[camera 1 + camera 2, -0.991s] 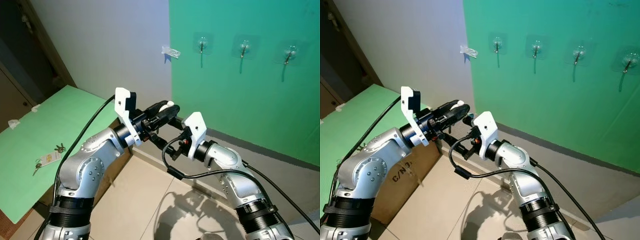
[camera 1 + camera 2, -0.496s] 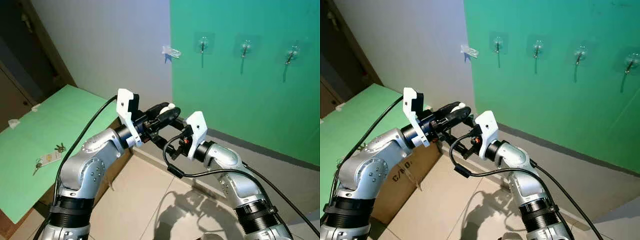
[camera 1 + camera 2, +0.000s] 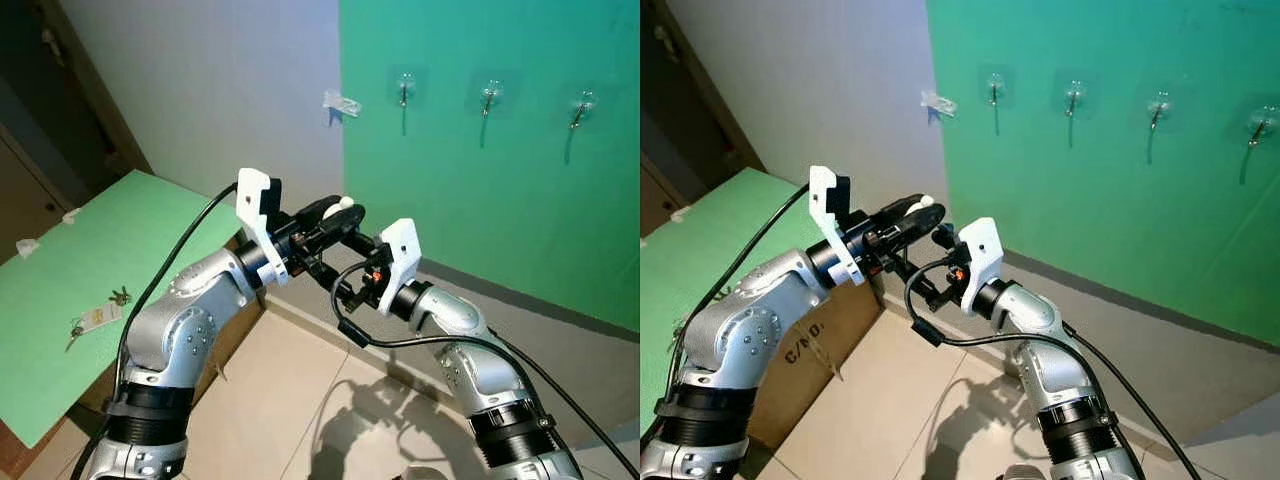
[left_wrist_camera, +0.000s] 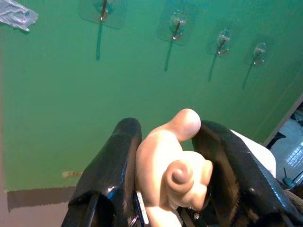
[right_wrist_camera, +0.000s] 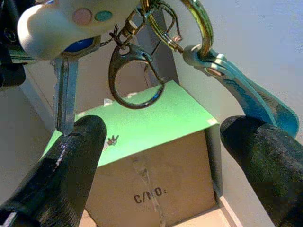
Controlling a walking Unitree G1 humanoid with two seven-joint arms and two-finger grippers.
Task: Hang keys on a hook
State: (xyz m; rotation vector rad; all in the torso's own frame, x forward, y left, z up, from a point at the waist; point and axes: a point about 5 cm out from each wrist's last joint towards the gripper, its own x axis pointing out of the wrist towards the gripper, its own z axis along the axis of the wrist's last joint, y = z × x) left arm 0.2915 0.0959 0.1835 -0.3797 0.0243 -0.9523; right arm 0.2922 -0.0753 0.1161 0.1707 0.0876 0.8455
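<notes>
My left gripper (image 3: 337, 214) is shut on a cream figurine keychain (image 4: 173, 165), held between its two black fingers (image 4: 118, 151) and raised toward the green wall. Below the figurine (image 5: 66, 19) hang a blue-headed key (image 5: 65, 94), a dark clip ring (image 5: 135, 75), a gold ring (image 5: 199, 23) and a light blue nail clipper. My right gripper (image 5: 165, 156) is open just under this bunch, a finger on each side of it. Several clear stick-on hooks (image 3: 404, 90) (image 3: 489, 97) (image 3: 581, 106) line the green wall above and beyond both grippers.
A second bunch of keys with a white tag (image 3: 98, 316) lies on the green tabletop (image 3: 120, 230) to the left. A cardboard box (image 3: 810, 345) stands under that table. A piece of clear tape (image 3: 341, 102) sticks to the white wall. Tiled floor lies below.
My left gripper has stayed almost still with the keychain. My right gripper has come up closer beneath it.
</notes>
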